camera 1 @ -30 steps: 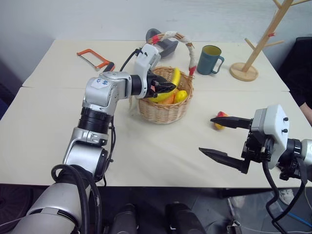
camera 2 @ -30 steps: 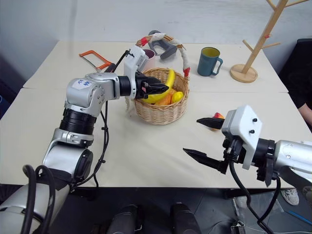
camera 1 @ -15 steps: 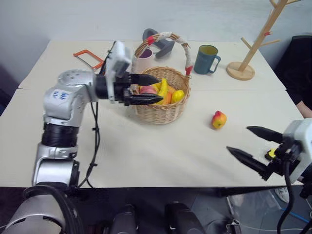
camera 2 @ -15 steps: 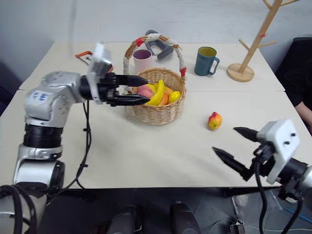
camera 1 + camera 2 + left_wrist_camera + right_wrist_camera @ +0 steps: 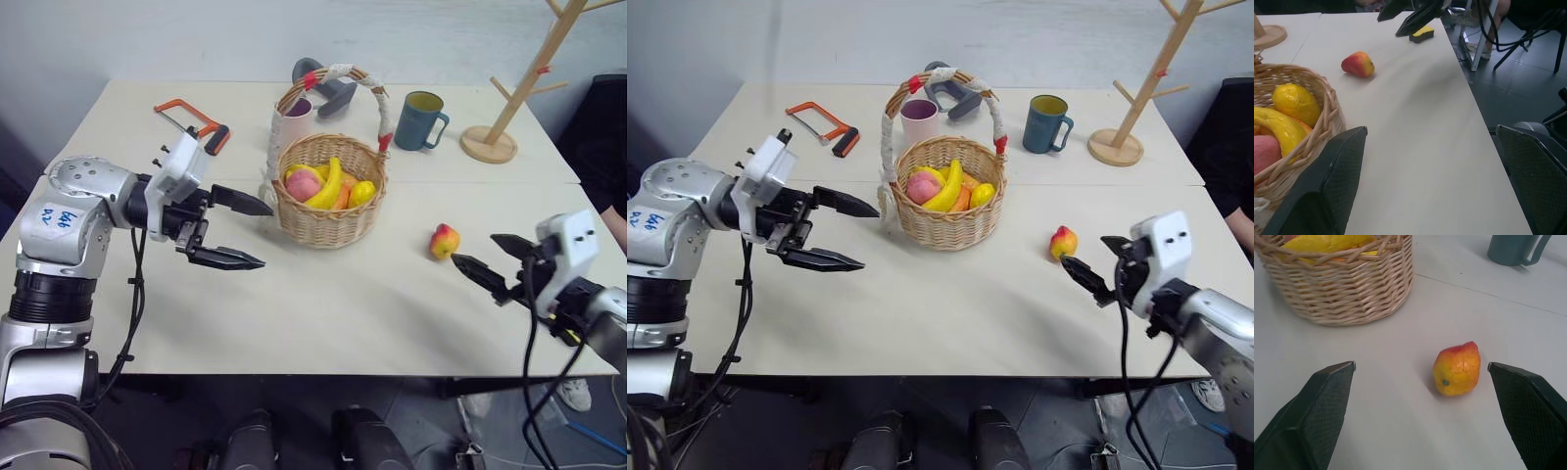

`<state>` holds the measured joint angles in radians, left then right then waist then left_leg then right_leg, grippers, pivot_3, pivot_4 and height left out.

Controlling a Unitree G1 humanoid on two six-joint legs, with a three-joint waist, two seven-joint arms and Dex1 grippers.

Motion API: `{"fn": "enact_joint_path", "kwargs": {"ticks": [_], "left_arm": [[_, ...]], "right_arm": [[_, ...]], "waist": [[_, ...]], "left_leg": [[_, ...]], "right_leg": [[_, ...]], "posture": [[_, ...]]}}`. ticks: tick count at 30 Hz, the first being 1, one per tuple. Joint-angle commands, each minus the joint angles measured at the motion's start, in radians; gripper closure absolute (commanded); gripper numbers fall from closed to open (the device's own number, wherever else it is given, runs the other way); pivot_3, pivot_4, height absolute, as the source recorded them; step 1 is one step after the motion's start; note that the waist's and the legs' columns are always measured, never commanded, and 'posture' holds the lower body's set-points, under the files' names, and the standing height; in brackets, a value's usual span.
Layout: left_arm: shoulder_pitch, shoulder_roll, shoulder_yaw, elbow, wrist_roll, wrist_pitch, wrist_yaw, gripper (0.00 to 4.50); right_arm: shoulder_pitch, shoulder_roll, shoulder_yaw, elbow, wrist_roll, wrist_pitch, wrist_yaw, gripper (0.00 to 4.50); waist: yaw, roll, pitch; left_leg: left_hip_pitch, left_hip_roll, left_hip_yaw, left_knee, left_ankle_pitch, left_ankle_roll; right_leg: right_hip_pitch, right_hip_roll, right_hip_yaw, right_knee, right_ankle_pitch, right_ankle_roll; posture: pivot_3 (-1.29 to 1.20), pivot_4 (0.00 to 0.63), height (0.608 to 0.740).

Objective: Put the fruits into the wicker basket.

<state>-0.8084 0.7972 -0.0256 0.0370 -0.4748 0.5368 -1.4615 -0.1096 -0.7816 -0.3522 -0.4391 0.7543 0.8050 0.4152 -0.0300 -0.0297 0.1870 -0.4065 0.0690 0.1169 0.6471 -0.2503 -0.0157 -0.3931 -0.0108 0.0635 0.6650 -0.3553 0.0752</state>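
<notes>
The wicker basket (image 5: 328, 223) stands mid-table and holds a banana (image 5: 329, 184), a pink fruit (image 5: 303, 184), an orange one and a yellow one (image 5: 362, 192). A small red-and-yellow fruit (image 5: 444, 240) lies on the table to the basket's right. My left gripper (image 5: 266, 236) hovers open and empty just left of the basket, pointing at it. My right gripper (image 5: 473, 249) is open just right of the loose fruit. In the right wrist view this fruit (image 5: 1457, 369) lies ahead between the two spread fingers, untouched.
Behind the basket are a pink cup (image 5: 297, 113), a grey object (image 5: 328, 90) and a teal mug (image 5: 423, 119). A wooden mug tree (image 5: 509, 98) stands far right and an orange hacksaw (image 5: 191, 117) far left. A yellow-and-black sponge (image 5: 1421, 33) lies near the right table edge.
My left gripper let go of the banana in the basket, drew back to the left and opened wide. My right gripper moved in toward the loose fruit.
</notes>
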Motion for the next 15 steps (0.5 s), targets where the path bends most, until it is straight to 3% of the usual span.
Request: {"fn": "enact_joint_path", "kwargs": {"ticks": [1, 10, 13, 15], "left_arm": [[0.018, -0.014, 0.020, -0.078, -0.032, 0.012, 0.045, 0.06], [0.001, -0.012, 0.033, -0.068, -0.042, 0.026, 0.063, 0.06], [-0.012, -0.017, 0.048, -0.080, -0.065, 0.053, 0.082, 0.00], [-0.015, -0.018, 0.053, -0.086, -0.072, 0.059, 0.094, 0.00]], "right_arm": [[-0.111, 0.052, 0.111, 0.122, -0.129, -0.055, -0.051, 0.00], [-0.397, 0.247, 0.234, 0.557, -0.349, -0.179, -0.119, 0.00], [-0.435, 0.283, 0.229, 0.622, -0.363, -0.204, -0.099, 0.61], [-0.439, 0.296, 0.219, 0.619, -0.366, -0.211, -0.091, 1.27]], "waist": [[-0.002, 0.000, 0.000], [-0.021, 0.000, 0.000], [-0.024, 0.000, 0.000], [-0.024, 0.000, 0.000]], "left_leg": [[0.000, 0.000, 0.000, 0.000, 0.000, 0.000], [0.000, 0.001, 0.003, 0.000, 0.001, -0.001], [0.000, 0.001, 0.003, 0.000, 0.001, -0.001], [0.000, 0.001, 0.003, 0.000, 0.001, -0.001]], "right_leg": [[0.000, 0.000, 0.000, 0.000, 0.000, 0.000], [-0.003, 0.001, 0.002, 0.003, 0.000, -0.001], [-0.003, 0.001, 0.002, 0.004, 0.000, -0.001], [-0.003, 0.001, 0.002, 0.004, 0.000, -0.001]], "posture": [[0.00, 0.150, 0.740], [0.00, 0.150, 0.740], [0.00, 0.150, 0.740], [0.00, 0.150, 0.740]]}}
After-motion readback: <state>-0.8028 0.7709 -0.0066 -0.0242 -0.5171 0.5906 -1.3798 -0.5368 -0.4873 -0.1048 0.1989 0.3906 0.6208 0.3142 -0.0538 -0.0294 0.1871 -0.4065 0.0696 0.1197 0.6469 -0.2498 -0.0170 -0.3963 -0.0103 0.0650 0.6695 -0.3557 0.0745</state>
